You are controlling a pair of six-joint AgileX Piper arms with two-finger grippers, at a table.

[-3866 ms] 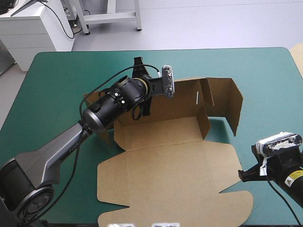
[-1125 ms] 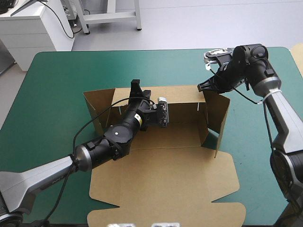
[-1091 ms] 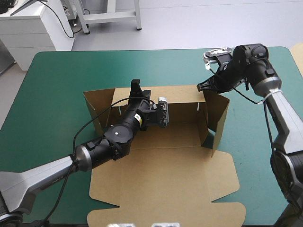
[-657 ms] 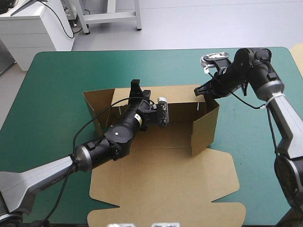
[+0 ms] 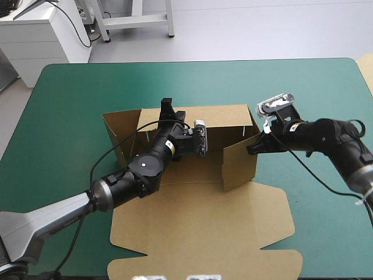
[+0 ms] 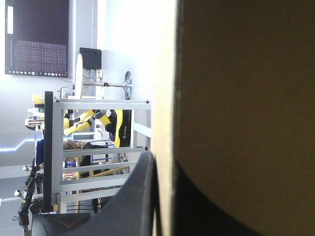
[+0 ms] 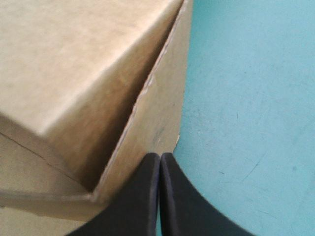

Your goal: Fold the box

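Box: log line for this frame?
box: back wall up, right wall raised, lid flat | left gripper: shut on back wall | right gripper: shut, tip at right wall's upper outer side

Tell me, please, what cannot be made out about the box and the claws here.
Left wrist view: the box wall held in the left claw fills the right half of the view, hiding the rest of the box.
High view: the left arm covers part of the box floor; the folded side flap hides the corner behind it.
Right wrist view: whether the shut right claw touches the wall cannot be told.
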